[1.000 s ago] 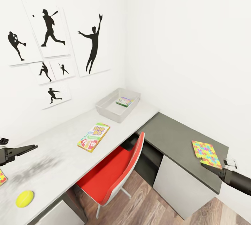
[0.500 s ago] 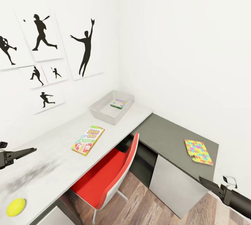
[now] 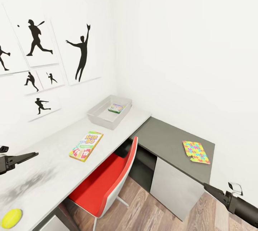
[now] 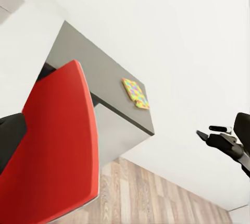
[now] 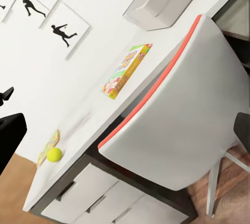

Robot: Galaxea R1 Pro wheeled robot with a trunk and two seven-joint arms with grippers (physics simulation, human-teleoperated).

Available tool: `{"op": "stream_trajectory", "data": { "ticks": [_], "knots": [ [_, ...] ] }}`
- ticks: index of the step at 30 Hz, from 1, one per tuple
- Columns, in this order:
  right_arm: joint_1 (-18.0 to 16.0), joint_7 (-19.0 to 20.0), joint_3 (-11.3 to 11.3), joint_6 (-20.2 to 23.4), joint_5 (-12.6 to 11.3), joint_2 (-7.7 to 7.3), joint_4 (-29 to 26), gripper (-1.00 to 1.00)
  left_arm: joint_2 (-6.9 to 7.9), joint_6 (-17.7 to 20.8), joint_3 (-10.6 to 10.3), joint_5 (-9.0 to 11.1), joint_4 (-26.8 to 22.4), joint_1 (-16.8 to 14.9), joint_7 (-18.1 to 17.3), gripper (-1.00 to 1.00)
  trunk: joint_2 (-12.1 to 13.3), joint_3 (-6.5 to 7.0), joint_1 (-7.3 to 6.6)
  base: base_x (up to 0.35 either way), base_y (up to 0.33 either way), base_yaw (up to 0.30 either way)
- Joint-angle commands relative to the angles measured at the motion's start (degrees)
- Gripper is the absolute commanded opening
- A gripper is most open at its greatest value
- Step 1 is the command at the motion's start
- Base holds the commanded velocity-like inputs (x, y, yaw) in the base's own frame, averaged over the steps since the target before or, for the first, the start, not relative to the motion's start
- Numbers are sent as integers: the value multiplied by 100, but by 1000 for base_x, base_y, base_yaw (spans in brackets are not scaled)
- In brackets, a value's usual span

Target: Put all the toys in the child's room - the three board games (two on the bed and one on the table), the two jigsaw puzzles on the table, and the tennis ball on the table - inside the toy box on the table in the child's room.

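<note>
The toy box (image 3: 104, 116) stands at the far end of the table (image 3: 53, 166), against the wall, with a small printed game box (image 3: 116, 108) inside it. A Skip-Bo board game (image 3: 86, 146) lies flat mid-table. The tennis ball (image 3: 11, 218) rests near the table's front edge, and a yellowish jigsaw puzzle (image 5: 48, 147) lies beside the ball (image 5: 54, 154). The multicoloured jigsaw puzzle (image 3: 195, 152) lies on the lower dark-grey side desk (image 3: 168, 134). My left gripper (image 3: 21, 158) hovers over the table, open and empty. My right gripper (image 3: 215, 191) hangs open, short of the side desk.
A red-seated chair (image 3: 107, 181) with a white back (image 5: 177, 114) is tucked under the table between the two arms. White walls close the corner behind both desks. Wood-plank floor (image 3: 150, 213) shows in front. Drawers (image 5: 99, 198) sit under the table's near end.
The whole view has swung, sliding desk, toy box and pictures leftward. The right gripper now sits lower and farther from the multicoloured puzzle. Nothing was taken hold of or let go.
</note>
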Motion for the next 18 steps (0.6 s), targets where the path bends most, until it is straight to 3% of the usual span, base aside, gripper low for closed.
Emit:
{"op": "stream_trajectory", "data": {
  "ticks": [1,18],
  "knots": [
    [-5,13,-3,57,-2,11,12,100,0,29,0,-4,-1,-3,-25,100,-12,-3,4,-6,5,-131],
    [-12,-457,-6,78,-39,112,-5,100,-4,-47,5,-2,0,-3,-25,100,-12,121,4,-1,1,-105]
  ]
}}
